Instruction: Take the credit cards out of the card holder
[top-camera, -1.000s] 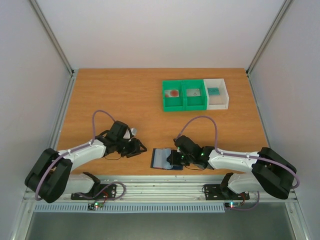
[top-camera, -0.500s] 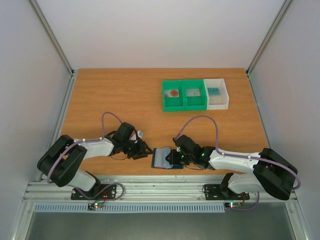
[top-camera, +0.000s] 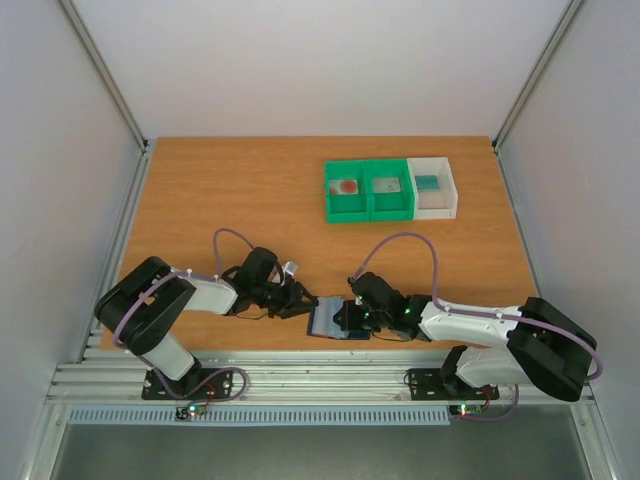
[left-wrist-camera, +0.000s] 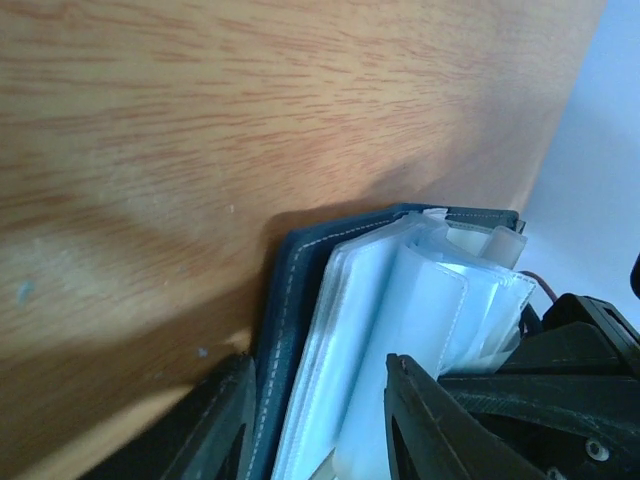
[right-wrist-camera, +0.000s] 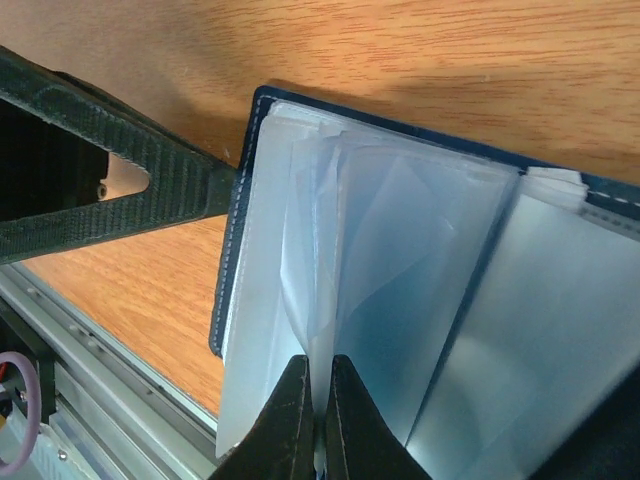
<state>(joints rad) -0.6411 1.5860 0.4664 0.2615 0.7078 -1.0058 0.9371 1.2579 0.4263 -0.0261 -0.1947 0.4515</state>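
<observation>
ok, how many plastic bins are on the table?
3, side by side at the back right of the table: left green bin, middle green bin, and white bin at the right end. None looks hidden.

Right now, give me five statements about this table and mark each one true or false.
1. The card holder lies open on the table. True.
2. The right hand is open and clear of it. False: it is shut on a clear sleeve.
3. The left hand has its fingers apart astride the card holder's edge. True.
4. All three bins are green. False: there are two green bins and one white bin.
5. The bins are empty. False: each holds a card.
</observation>
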